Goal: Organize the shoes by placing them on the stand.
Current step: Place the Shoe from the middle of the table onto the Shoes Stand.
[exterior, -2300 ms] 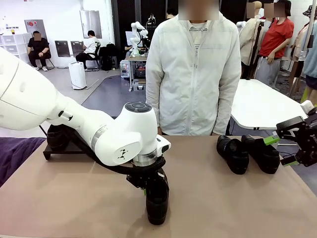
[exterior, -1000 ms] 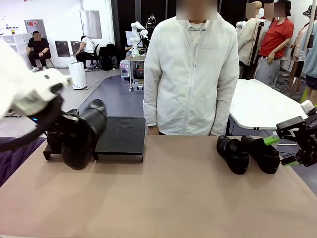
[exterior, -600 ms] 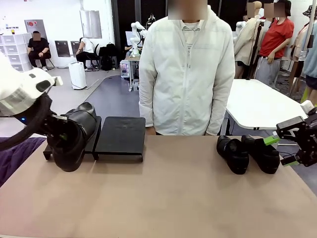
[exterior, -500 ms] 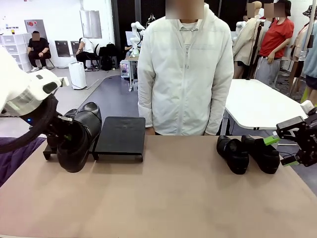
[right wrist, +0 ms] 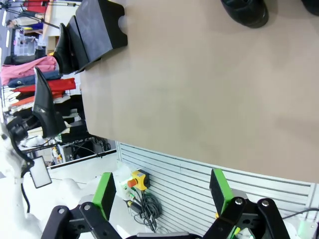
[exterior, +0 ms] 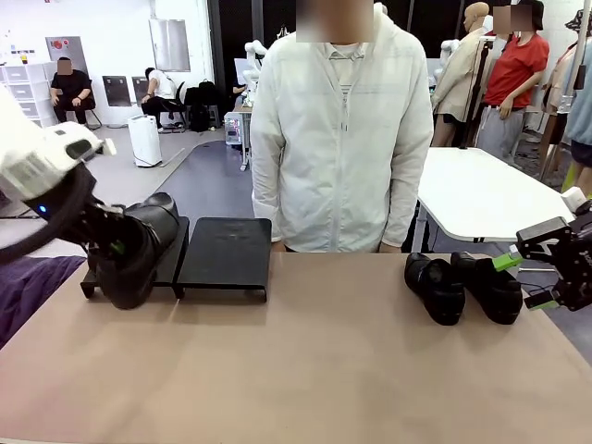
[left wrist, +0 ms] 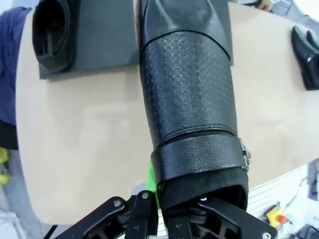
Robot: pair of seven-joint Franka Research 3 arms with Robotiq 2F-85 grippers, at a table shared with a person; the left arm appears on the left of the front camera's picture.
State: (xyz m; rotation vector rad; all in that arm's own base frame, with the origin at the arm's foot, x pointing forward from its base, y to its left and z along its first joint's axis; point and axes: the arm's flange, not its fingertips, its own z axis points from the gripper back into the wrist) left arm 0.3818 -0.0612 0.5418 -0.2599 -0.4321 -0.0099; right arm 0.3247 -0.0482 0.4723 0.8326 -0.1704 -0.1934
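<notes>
Ok, left gripper (exterior: 117, 246) clamped on the rim of a shoe's (exterior: 137, 252) opening, toe over the stand (exterior: 225, 252); right gripper (exterior: 525, 280) jaws wide apart, empty, well right of the stand.

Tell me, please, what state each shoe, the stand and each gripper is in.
held shoe: in the left gripper, toe over the stand
second shoe: resting on the stand's left panel
third shoe: free on the table
fourth shoe: free on the table
stand: right panel bare
left gripper: shut on the held shoe
right gripper: open, empty
</notes>
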